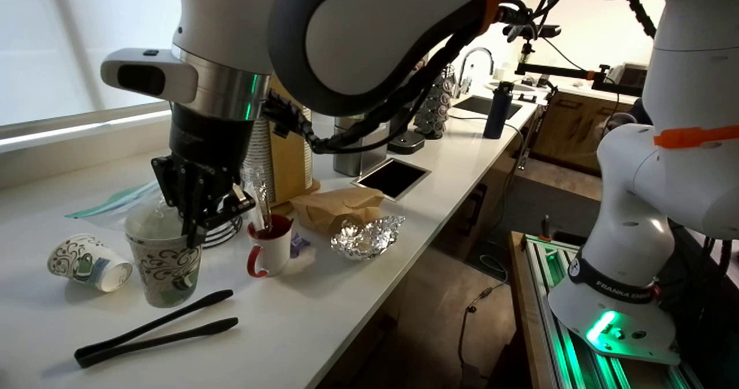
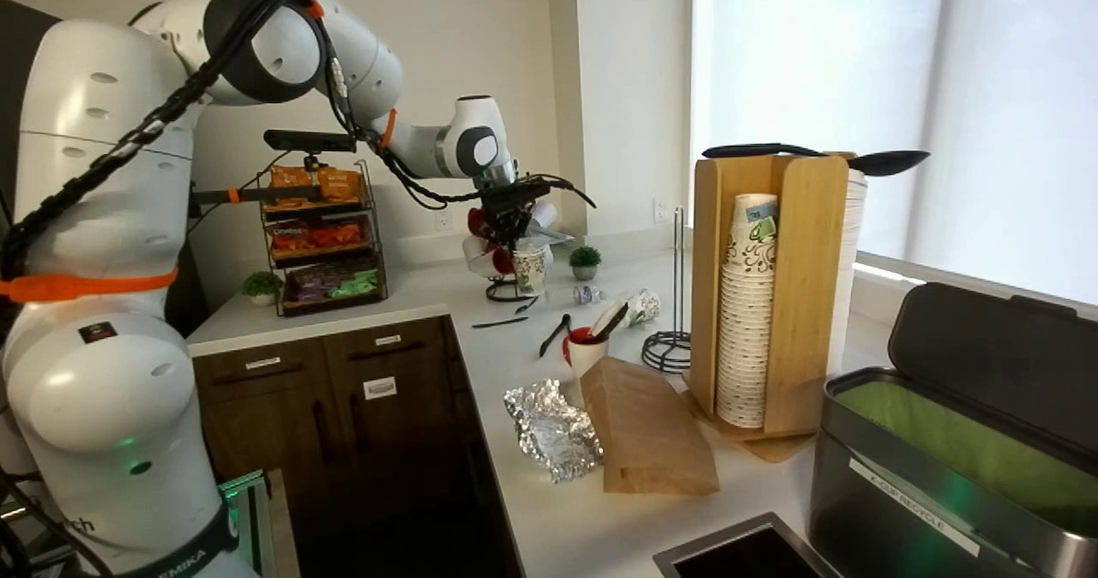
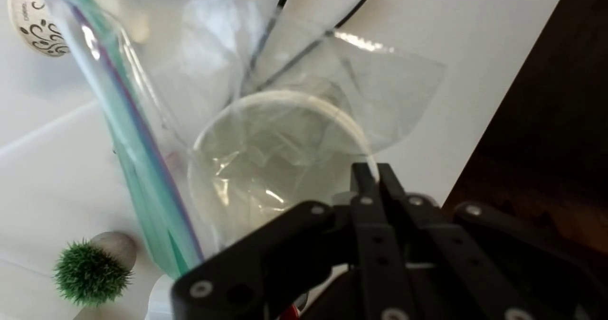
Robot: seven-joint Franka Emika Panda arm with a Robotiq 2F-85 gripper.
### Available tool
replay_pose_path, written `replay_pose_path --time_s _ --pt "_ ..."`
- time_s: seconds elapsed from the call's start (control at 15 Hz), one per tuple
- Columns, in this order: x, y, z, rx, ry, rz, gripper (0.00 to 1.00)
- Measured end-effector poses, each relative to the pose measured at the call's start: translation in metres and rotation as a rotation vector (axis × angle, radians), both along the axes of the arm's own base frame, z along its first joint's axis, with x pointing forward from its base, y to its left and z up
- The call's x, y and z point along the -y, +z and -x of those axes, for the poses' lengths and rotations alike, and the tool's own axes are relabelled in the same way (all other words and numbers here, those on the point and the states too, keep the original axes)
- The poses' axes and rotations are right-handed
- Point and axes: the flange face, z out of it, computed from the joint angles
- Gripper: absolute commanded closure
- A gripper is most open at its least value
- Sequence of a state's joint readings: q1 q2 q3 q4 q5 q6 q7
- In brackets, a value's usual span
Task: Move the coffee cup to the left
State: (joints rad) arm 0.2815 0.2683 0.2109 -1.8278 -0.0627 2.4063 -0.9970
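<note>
Nearest in an exterior view: black tongs [image 1: 173,337] on the counter [image 1: 277,343], 6 o'clock from the swirl-printed paper coffee cup [image 1: 167,273]. Cup roughly upright, rim pinched by the gripper [image 3: 374,172] at 3 o'clock in the wrist view (clear plastic bag [image 3: 394,92] overlaps its mouth). Tipped paper cup [image 1: 86,262] at 9 o'clock; red-handled white mug [image 1: 277,253] about 3, crumpled foil [image 1: 369,240] past it, brown paper bag [image 1: 340,209] near 2.

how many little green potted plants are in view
2, in an exterior view: the left-hand bushy green potted plant beside the dark wire snack rack, and the right-hand bushy green potted plant, to the right of the white patterned paper cup. More may be hidden.
</note>
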Motion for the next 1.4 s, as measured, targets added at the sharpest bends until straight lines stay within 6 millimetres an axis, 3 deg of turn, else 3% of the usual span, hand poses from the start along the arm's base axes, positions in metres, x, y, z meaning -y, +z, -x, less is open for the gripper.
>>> replay_pose_path --time_s 0.2,0.67,0.73,0.87,1.07,1.4 --pt "-0.008 -0.019 -0.002 -0.011 -0.014 0.017 0.99" --pt "-0.054 -0.114 -0.016 -0.069 -0.031 0.035 0.99" --pt "-0.059 -0.122 -0.018 -0.076 -0.037 0.033 0.70" --pt "-0.065 -0.134 -0.024 -0.080 -0.051 0.031 0.64" --pt "-0.073 -0.137 -0.031 -0.065 -0.074 0.030 0.42" --pt "-0.090 -0.106 -0.026 -0.043 -0.093 0.040 0.02"
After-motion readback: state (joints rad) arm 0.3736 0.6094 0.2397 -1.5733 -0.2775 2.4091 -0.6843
